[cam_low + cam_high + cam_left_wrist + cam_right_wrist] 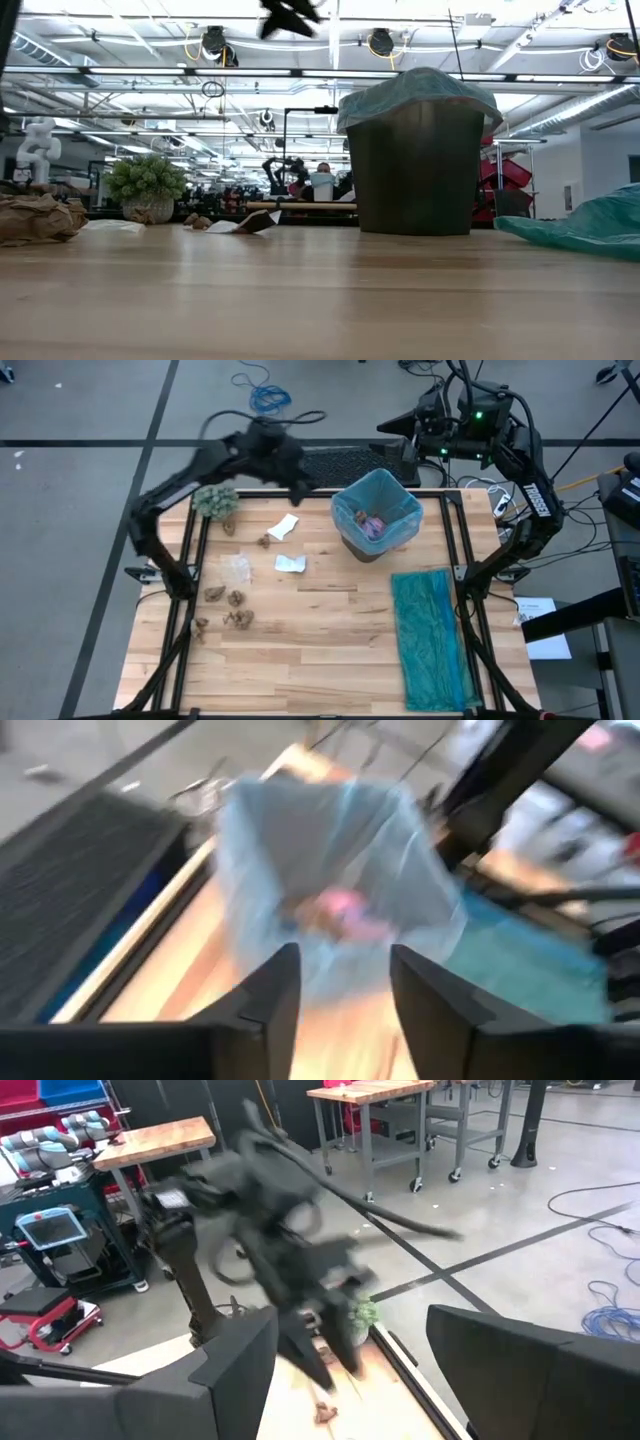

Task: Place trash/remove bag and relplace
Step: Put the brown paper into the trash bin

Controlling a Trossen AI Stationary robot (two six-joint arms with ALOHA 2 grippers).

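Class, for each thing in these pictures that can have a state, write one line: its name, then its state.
Bin: upright, lined, open at the top.
Blue bag: fitted in the bin, draped over its rim, trash inside.
Purple piece: inside the bag.
Teal bag: lying flat on the table.
Brown wads: loose on the table.
White paper bits: loose on the table.
Left gripper: open, empty.
Right gripper: open, empty.

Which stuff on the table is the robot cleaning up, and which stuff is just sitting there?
For the job:
- brown wads
- white paper bits
- blue bag lining the bin
- purple piece inside it
- teal bag

Just lying about:
- green fuzzy plant
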